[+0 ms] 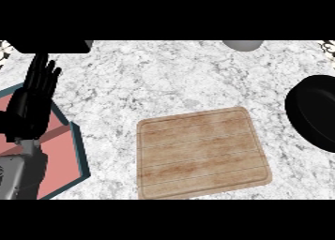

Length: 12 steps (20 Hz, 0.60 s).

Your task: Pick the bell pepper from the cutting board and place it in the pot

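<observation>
Head view. A bare wooden cutting board (202, 153), pale brown with lengthwise grooves, lies at lower centre on the marbled desk (163, 79). The black pot (321, 112) sits at right edge. No bell pepper shows. The left hand (33, 101) rests at left, fingers straight, holding nothing.

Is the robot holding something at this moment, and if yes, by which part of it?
Nothing is held. The left hand rests open at the view's left, fingers straight. The right hand is not in view, and no bell pepper shows.
</observation>
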{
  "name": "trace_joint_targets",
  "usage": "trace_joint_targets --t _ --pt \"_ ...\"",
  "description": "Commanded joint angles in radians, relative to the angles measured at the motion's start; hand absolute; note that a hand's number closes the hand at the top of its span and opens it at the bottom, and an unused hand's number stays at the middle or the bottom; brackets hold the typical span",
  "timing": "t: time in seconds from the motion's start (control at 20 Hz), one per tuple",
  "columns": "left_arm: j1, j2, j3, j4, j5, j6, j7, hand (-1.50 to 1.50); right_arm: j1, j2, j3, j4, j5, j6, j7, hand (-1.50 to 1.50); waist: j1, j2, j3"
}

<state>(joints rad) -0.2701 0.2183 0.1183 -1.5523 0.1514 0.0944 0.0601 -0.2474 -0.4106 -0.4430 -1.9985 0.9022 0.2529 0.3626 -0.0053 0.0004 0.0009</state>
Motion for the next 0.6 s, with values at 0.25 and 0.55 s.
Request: trace_joint_targets --t 0.25,0.55 --pt "-0.061 -0.012 -0.014 -0.002 -0.033 0.023 0.038 0.0 -0.007 -0.138 -0.15 0.378 -0.101 -0.133 -0.3 1.5 0.005 0.0 0.0" --pt "0.011 -0.01 0.008 -0.017 -0.006 -0.025 -0.008 0.0 -0.082 -0.156 -0.079 0.621 -0.035 -0.227 -0.351 1.5 0.011 0.001 -0.001"
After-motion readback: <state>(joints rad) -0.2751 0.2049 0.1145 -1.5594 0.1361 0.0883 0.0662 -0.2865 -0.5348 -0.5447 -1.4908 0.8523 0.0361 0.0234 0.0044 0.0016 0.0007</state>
